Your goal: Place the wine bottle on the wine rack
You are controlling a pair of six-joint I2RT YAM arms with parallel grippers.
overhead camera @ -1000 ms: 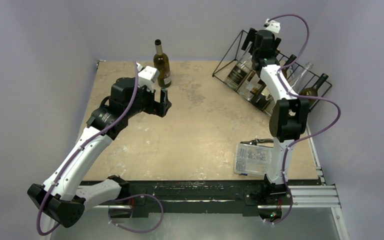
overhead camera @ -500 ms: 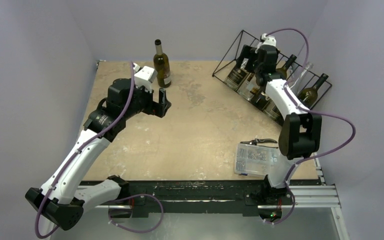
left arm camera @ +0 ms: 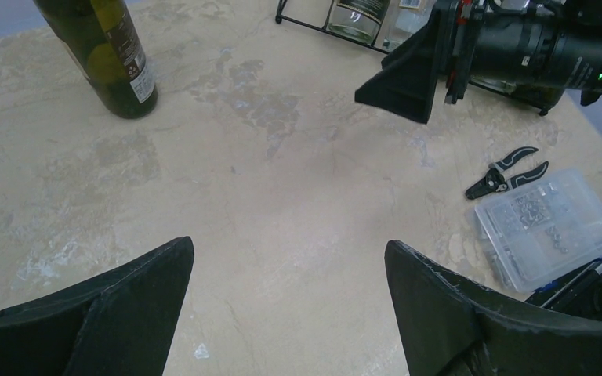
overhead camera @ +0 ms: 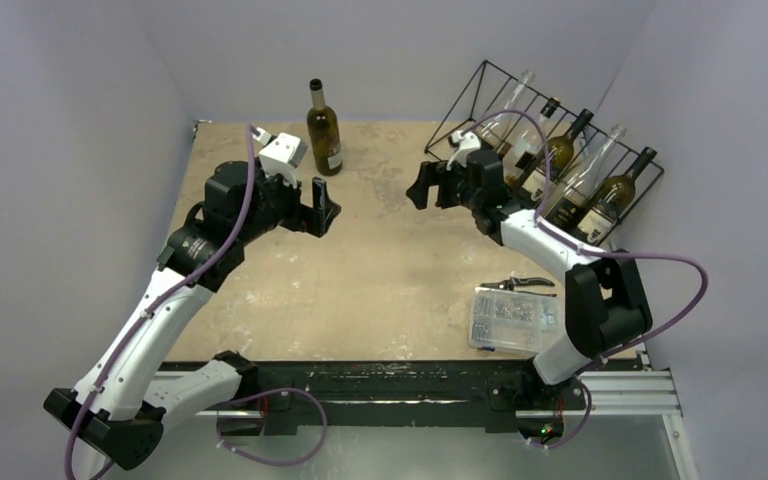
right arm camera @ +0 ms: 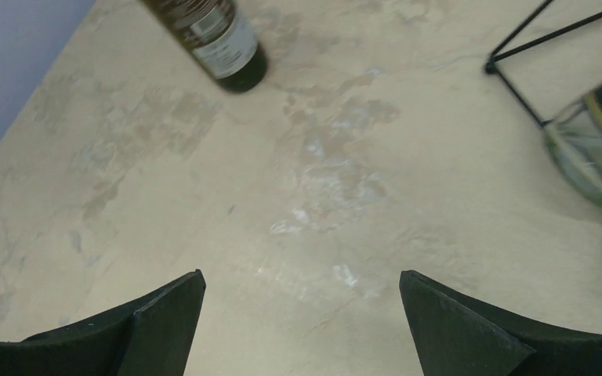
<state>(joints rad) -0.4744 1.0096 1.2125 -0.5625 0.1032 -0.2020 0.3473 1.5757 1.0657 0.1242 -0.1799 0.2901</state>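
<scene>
Spread wide, holding nothing: left pincer [overhead camera: 323, 207], high over the desk [overhead camera: 400, 260], near the wine bottle [overhead camera: 323, 130] standing upright by the far edge. Likewise spread and empty: right pincer [overhead camera: 426, 187], facing it from beside the wine rack [overhead camera: 457, 105]. Could topple the bottle with a glancing finger or too high a grip; could clash pincer against pincer mid-desk. Several other bottles [overhead camera: 558, 152] already in the rack, crowding any entry. At near right, pliers [overhead camera: 530, 284] and clear parts box [overhead camera: 505, 320], off the path.
</scene>
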